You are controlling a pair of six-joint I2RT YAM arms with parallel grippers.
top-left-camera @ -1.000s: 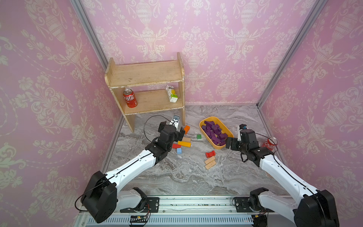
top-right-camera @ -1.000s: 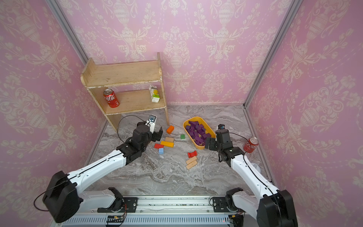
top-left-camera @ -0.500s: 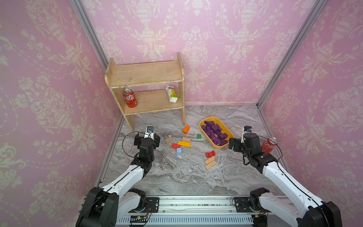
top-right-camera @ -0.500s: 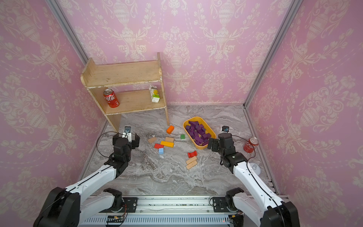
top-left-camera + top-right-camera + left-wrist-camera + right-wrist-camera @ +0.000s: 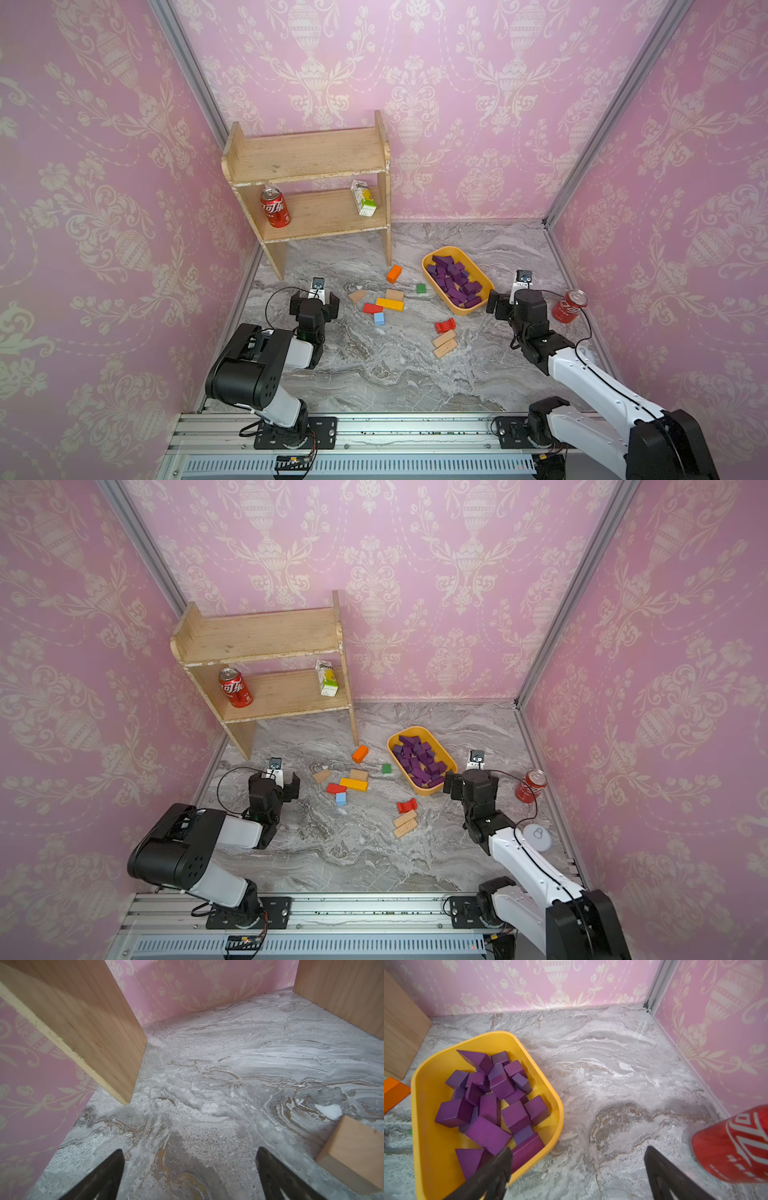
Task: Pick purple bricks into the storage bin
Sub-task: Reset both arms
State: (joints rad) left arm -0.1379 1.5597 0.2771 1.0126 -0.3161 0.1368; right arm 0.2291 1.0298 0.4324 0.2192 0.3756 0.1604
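**Tabletop, in a top view.** We count one storage bin (image 5: pixel 460 310) at 2 o'clock from the table's centre. It holds every purple brick we see. The purple bricks (image 5: pixel 453 280) number roughly twenty and are heaped too densely for an exact count. Ten loose blocks (image 5: pixel 389 304) lie toward its 8 o'clock: four tan, two red, and one each of orange, yellow, green and blue. The left gripper (image 5: pixel 190 1152) and the right gripper (image 5: pixel 578 1150), which is at the bin's 4 o'clock, both gape wide and hold nothing.
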